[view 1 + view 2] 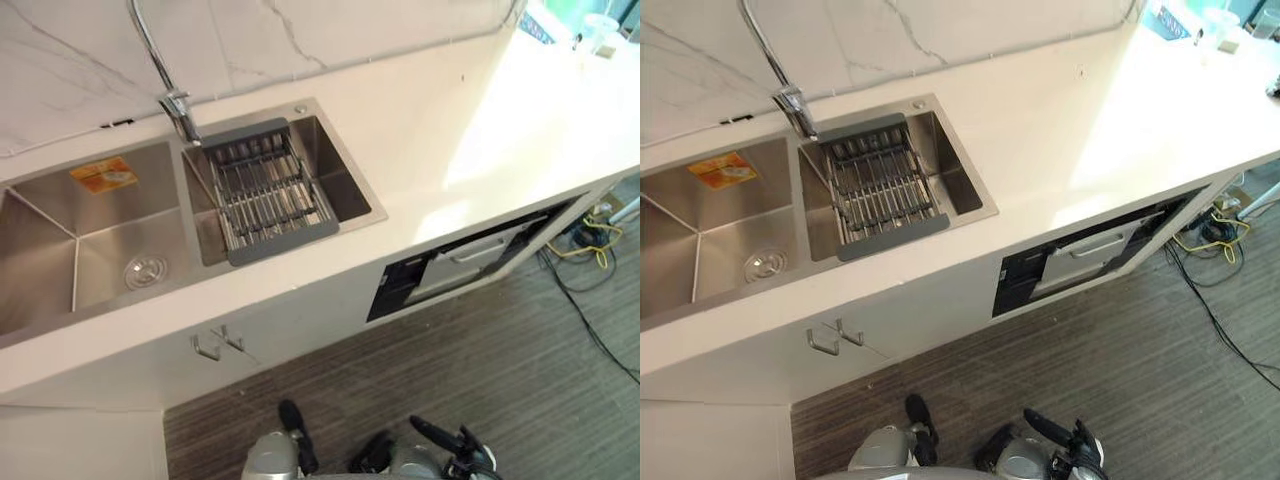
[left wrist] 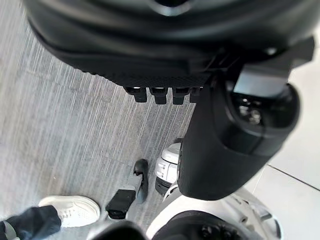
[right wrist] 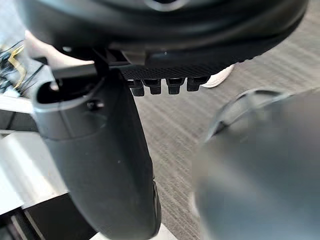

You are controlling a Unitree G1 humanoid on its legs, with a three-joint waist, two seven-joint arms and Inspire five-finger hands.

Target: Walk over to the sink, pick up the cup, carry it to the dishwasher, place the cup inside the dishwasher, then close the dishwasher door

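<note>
The cup cannot be picked out with certainty. Some small pale objects [image 1: 600,30] at the worktop's far right corner are too small to identify, and neither hand holds anything.

The sink [image 1: 60,235] is sunk into the left part of the white worktop [image 1: 470,130] and has two steel basins. The left basin has a round drain [image 1: 145,270] in its floor and an orange sticker [image 1: 105,175] on its far wall. The right basin holds a grey drying rack [image 1: 265,190], which spans it from the far rim to the near rim. A curved tap [image 1: 160,60] rises from the sink's far edge between the basins.

The dishwasher [image 1: 460,262] sits in the cabinet front under the worktop's near edge, right of the sink. It has a dark panel and a silvery front with a bar handle; whether its door is ajar cannot be told. Two metal handles [image 1: 215,345] are on the cabinet front below the sink.

The left hand [image 1: 290,420] and the right hand [image 1: 440,435] hang low over the striped grey floor [image 1: 480,370], fingers relaxed and apart. Loose cables [image 1: 590,240] lie on the floor at the right. A person's white shoe [image 2: 70,210] stands on the floor in the left wrist view.
</note>
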